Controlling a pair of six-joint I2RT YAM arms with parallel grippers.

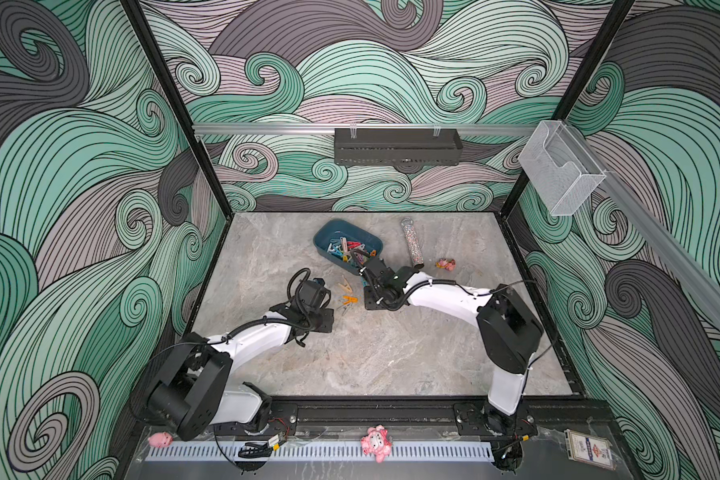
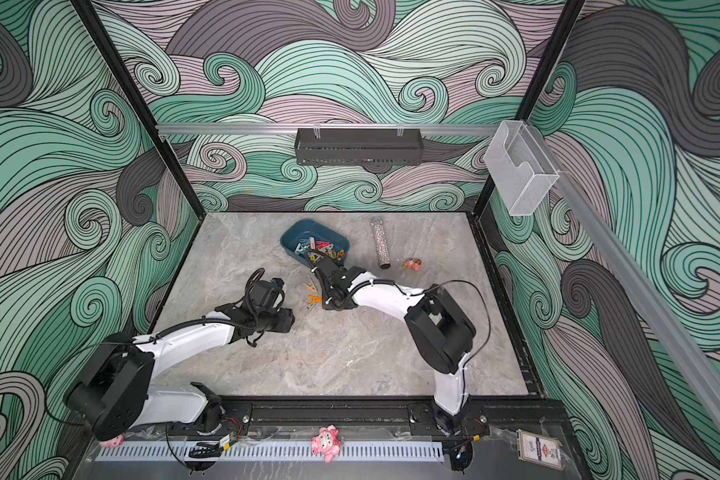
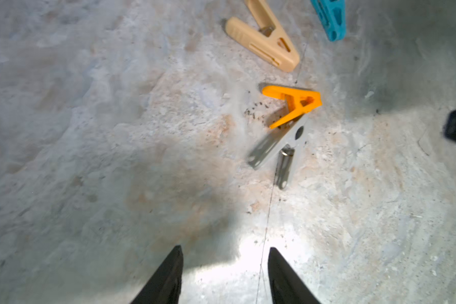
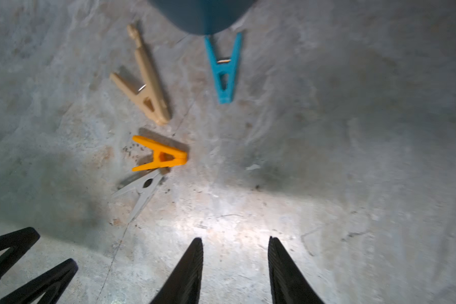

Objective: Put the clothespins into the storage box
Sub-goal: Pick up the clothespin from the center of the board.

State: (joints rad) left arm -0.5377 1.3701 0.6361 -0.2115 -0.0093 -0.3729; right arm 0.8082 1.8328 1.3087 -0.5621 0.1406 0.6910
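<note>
**A:** Status of the sort?

**B:** We judge it mostly complete. The storage box (image 1: pixel 324 233) stands toward the back of the table (image 1: pixel 391 353). A mixed heap of clothespins (image 1: pixel 347 250) lies inside it, visible in both top views.

**A:** What do we count outside it?

**B:** Four, all on the table on the near side of the box. The blue pin (image 4: pixel 224 71) lies just beside the box wall, and the beige pin (image 4: pixel 148 86) is near it. The orange pin (image 4: pixel 161 155) appears to touch the grey pin (image 4: pixel 142 189). The arms may hide others; we cannot tell.

**A:** Jaw state?

**B:** The left jaws are spread with nothing between them, above bare table short of the grey pin. The right jaws are likewise spread and empty, close by the same group. Neither carries a pin.

**A:** Remaining work?

**B:** Four pick-and-drop cycles, by our estimate. The orange and grey pair should be separated by the grasp, or one may drag the other. The glitter tube (image 1: pixel 411 243) and pink toy (image 1: pixel 445 264) are not part of the job.
</note>
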